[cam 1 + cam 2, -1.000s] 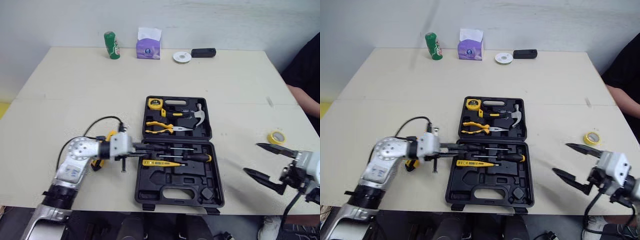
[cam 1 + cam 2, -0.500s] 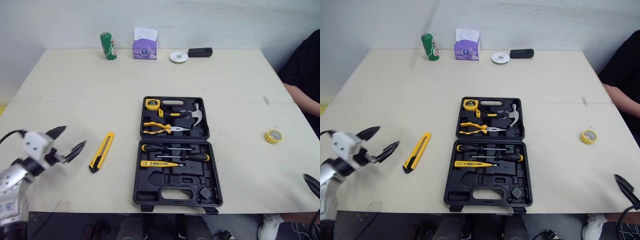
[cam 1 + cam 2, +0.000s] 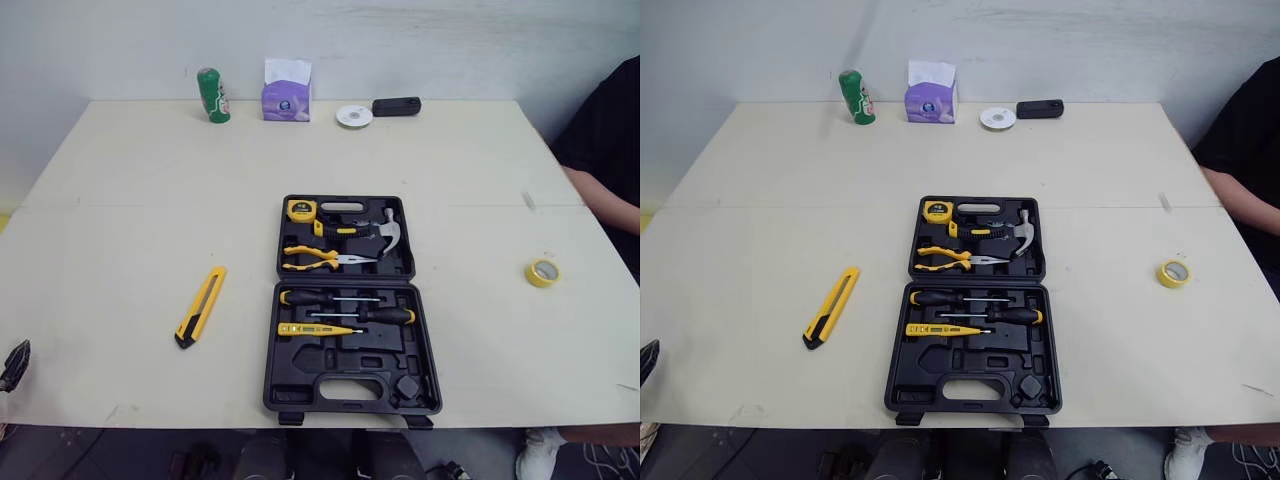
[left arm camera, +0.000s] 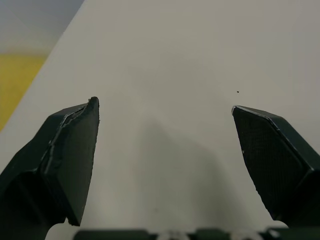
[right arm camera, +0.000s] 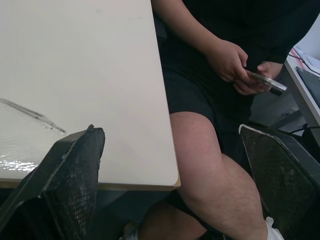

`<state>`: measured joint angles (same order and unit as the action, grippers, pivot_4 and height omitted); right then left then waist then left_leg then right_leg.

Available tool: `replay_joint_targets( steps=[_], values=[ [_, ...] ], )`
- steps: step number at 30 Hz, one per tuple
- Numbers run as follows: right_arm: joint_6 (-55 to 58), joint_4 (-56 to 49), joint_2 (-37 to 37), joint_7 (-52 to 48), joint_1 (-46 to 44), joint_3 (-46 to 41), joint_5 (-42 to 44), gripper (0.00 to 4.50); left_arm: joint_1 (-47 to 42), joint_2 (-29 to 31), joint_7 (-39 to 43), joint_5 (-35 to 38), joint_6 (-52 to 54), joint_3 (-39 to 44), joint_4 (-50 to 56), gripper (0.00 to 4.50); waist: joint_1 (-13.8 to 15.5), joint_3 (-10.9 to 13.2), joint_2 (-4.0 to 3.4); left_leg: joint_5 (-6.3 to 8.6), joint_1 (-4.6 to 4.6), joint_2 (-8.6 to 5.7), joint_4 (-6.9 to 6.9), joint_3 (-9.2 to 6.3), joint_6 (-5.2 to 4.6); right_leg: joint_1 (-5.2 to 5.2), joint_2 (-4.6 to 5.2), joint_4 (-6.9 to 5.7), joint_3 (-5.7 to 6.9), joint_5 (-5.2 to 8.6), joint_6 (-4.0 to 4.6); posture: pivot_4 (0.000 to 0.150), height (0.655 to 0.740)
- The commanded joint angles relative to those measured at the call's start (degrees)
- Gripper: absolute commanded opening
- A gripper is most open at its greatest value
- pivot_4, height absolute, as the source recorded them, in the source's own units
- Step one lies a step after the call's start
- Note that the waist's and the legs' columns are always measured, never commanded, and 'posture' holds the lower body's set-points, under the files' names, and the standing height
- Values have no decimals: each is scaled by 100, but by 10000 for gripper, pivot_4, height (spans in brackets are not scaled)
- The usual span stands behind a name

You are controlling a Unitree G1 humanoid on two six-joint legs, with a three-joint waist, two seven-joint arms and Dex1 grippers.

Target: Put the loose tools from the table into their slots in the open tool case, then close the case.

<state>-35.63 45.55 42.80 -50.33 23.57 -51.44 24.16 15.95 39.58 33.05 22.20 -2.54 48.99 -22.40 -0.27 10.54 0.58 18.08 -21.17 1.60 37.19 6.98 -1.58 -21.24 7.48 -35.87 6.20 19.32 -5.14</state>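
The black tool case point(image 3: 428, 352) lies open in the middle of the table. Its far half holds a tape measure point(image 3: 302, 210), a hammer point(image 3: 372, 229) and pliers point(image 3: 316, 258). Its near half holds two screwdrivers point(image 3: 335, 298) and a yellow tester pen point(image 3: 318, 329). A yellow utility knife point(image 3: 201, 306) lies loose on the table left of the case. My left gripper point(image 4: 165, 145) is open over bare table at the front left edge, with one fingertip point(image 3: 14, 364) showing in the head views. My right gripper point(image 5: 172, 165) is open and empty by the table's right front corner.
A yellow tape roll point(image 3: 542, 272) lies right of the case. At the far edge stand a green can point(image 3: 210, 95), a purple tissue pack point(image 3: 285, 95), a white disc point(image 3: 352, 116) and a black box point(image 3: 396, 105). A seated person point(image 5: 220, 65) holding a phone is at the right.
My left gripper let go at the case's near half, opened and drew back to the front left edge. My right arm dropped back out of the head views. The camera shifted slightly.
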Motion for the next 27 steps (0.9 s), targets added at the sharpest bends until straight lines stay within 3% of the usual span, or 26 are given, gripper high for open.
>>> replay_joint_targets(
  steps=[1, 10, 17, 21, 27],
  values=[
    [-74, -110, 97, 0, -124, 112, 77, 45000, 56, 37, 29, 87, -107, 40, 391, 44651, -1, -2, -2, 0, 0, 0, -1, 0, 0, -1, 0, -1, 0, 0, 1, 1500, 7400],
    [759, -1617, -19, -611, -857, 859, 607, 45000, 310, -192, 454, 405, 281, -352, 1742, 44651, -52, -20, -28, -3, -5, 4, -8, 8, 3, -11, -3, -4, -3, 3, 5, 1500, 7400],
    [2149, -3874, 87, -1431, -1225, 1969, 1294, 45000, 960, 234, 1534, 864, 1164, -863, 3474, 44651, -78, -19, -26, -4, -11, 4, -6, 8, 0, -13, -4, -6, -2, 2, 4, 1500, 7400],
    [2583, -4594, 69, -1632, -1495, 2367, 1446, 45000, 862, 522, 1083, 1576, 2695, -924, 4375, 44651, -28, -18, -27, -6, -15, 3, -4, 7, -3, -13, -3, -4, -2, 2, 4, 1500, 7400],
    [3111, -5355, 51, -1961, -1921, 2950, 1563, 45000, 192, 1036, -233, 2146, 4961, -1430, 5532, 44651, 21, -16, -24, -27, -16, 1, -3, 2, -35, -9, -3, -4, 0, 2, 4, 1500, 7400]
  ],
)
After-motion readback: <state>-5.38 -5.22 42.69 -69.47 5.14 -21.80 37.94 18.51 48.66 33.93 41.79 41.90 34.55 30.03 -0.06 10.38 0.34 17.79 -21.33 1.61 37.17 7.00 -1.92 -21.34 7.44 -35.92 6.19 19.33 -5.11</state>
